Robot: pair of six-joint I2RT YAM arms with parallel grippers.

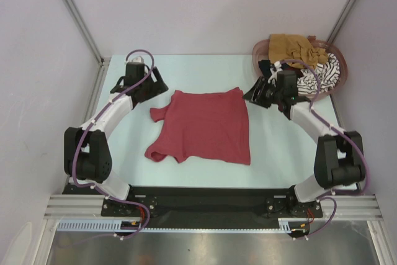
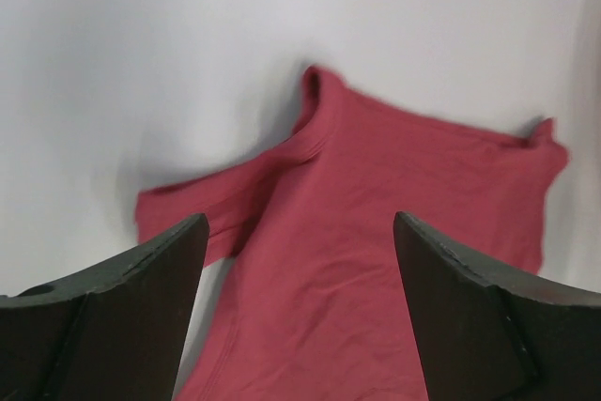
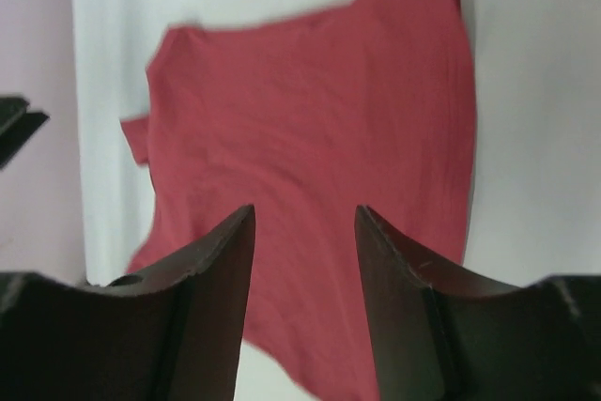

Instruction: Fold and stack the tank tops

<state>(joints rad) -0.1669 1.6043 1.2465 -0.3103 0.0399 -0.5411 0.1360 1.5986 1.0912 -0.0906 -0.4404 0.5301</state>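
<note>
**A:** Start nearest the arms. What is down there?

**B:** A brushed metal sheet (image 1: 205,246), then an aluminium rail with a black plate (image 1: 205,198) on which both bases are bolted. The slotted white strip on the rail is too small to read. The arms have black joints, white links and purple cables (image 1: 77,153) looping along them.

**A:** And the task's cloth?

**B:** The dark red tank top (image 1: 205,125) lies spread in the middle of the pale, smooth table (image 1: 285,153), between the two arms. It is a soft knit with faint creases. Its two straps point left, and the left wrist view shows a ribbed edge along them. The body is roughly square, and its right edge is straight.

**A:** What about the claws?

**B:** The left gripper (image 1: 157,85) is just beyond the top's far left corner. Its dark, wedge-shaped jaws stand wide apart and hold nothing. The right gripper (image 1: 257,93) is just beside the far right corner. Its jaws are apart too, though less widely, and nothing is between them.

**A:** Furthest back?

**B:** A pinkish-brown oval plastic basket (image 1: 259,49) sits at the far right corner. In it a mustard-brown tank top (image 1: 294,46) is heaped on a crumpled black-and-white striped tank top (image 1: 324,74).
</note>
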